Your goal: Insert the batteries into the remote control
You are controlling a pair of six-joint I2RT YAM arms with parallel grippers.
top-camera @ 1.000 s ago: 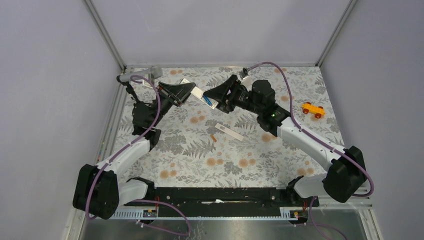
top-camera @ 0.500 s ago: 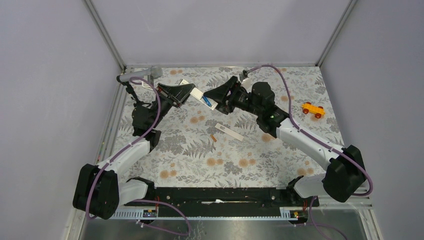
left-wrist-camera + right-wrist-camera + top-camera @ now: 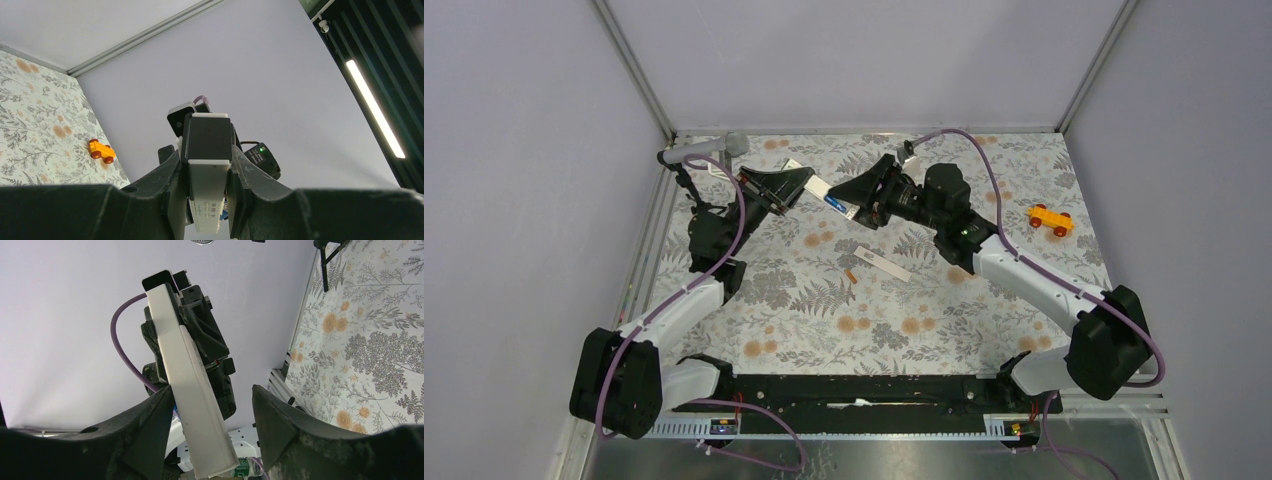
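My left gripper is shut on the white remote control and holds it in the air at the back of the table. In the left wrist view the remote sits clamped between the fingers. My right gripper is open, its jaws on either side of the remote's free end, which leans on one finger. A blue battery shows at that end. An orange battery and the white cover lie on the table.
An orange-yellow toy car stands at the right. A grey microphone on a black tripod stands at the back left, just behind my left arm. The floral mat covers the table; grey walls enclose it.
My right arm has shifted slightly left, toward the remote. The left arm, the remote, the cover and the orange battery have not moved.
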